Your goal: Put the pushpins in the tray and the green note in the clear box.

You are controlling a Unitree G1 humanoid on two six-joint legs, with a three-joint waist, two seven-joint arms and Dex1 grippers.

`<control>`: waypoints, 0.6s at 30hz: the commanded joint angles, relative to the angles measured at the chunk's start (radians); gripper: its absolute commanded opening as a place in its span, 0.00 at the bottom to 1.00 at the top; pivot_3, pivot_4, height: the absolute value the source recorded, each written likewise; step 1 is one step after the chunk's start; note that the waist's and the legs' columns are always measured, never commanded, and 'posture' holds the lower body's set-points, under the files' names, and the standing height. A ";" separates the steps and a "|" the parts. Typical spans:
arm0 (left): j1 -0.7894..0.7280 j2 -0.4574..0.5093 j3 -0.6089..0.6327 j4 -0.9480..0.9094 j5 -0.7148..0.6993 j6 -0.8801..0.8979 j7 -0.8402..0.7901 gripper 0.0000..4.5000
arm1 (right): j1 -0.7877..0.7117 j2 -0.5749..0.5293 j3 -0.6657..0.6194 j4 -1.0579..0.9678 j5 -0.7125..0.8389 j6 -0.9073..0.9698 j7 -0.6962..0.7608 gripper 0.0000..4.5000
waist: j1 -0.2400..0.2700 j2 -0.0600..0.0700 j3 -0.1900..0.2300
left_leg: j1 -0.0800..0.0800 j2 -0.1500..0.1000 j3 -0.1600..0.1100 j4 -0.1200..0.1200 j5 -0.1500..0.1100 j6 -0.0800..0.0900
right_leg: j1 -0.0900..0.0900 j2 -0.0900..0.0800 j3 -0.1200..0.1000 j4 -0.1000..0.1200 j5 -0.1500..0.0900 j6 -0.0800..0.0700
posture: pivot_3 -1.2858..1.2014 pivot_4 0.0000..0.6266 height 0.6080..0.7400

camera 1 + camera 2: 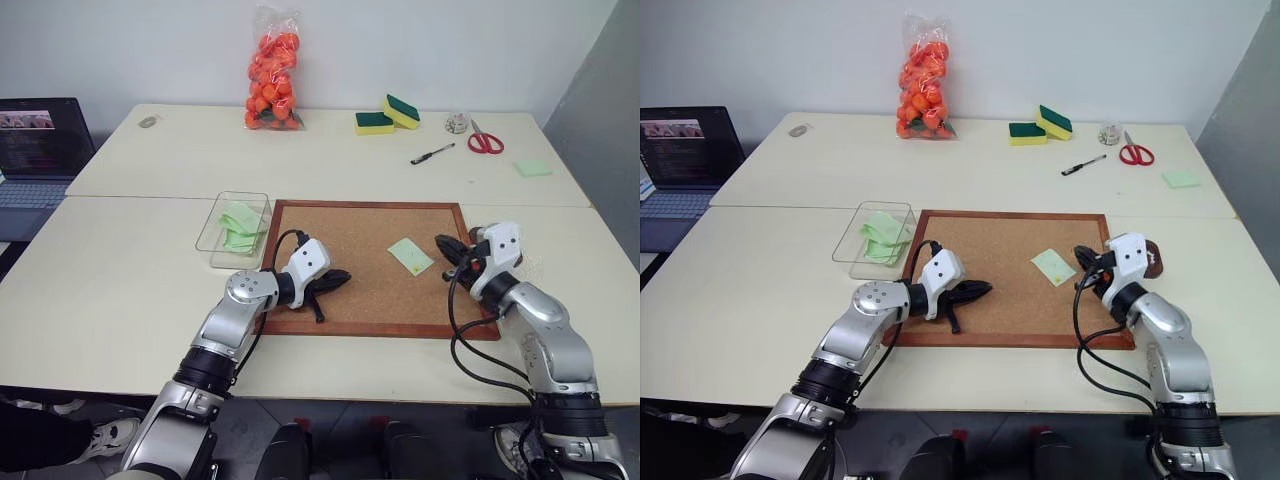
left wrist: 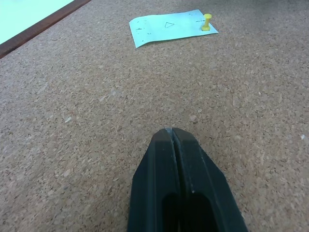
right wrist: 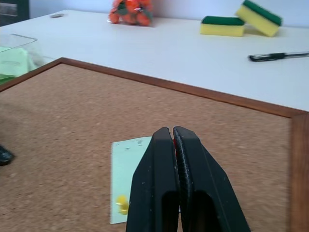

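Task part done, by the look of it; note still to go.

Left gripper (image 1: 335,282), lower centre of the head view: jaws pressed flat together, nothing between them, low over bare cork at the near left of the corkboard (image 1: 350,300).

Right gripper (image 1: 448,250), centre right: jaws pinched tight. In its wrist view a sliver of red shows in the seam near the tips, which I read as the red pushpin (image 3: 173,140), lifted clear of the board.

Green note (image 1: 410,256): flat on the cork, just left of the right gripper, well apart from the left one. A yellow pushpin (image 2: 207,22) stands upright in one corner, so the note is still fastened.

Tray (image 1: 1154,262): dark brown edge peeping out behind the right hand, at the board's right rim. Contents hidden, cannot tell.

Clear box (image 1: 222,212): on the desk at the board's upper left corner. Several pale green slips lie in it already.

Left to do, as I judge: drop the red pin in the tray, pull the yellow pin and tray it, carry the note across the board to the box.
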 commanded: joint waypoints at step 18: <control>0.025 -0.011 -0.039 0.001 0.016 0.013 -0.008 0.00 | -0.284 -0.156 -0.113 0.549 -0.126 -0.097 -0.135 0.00 | 0.001 0.000 0.000 | 0.000 0.000 0.001 0.000 0.000 0.000 | 0.000 0.000 0.001 0.000 0.000 0.000 | 0.52 0.24 1.00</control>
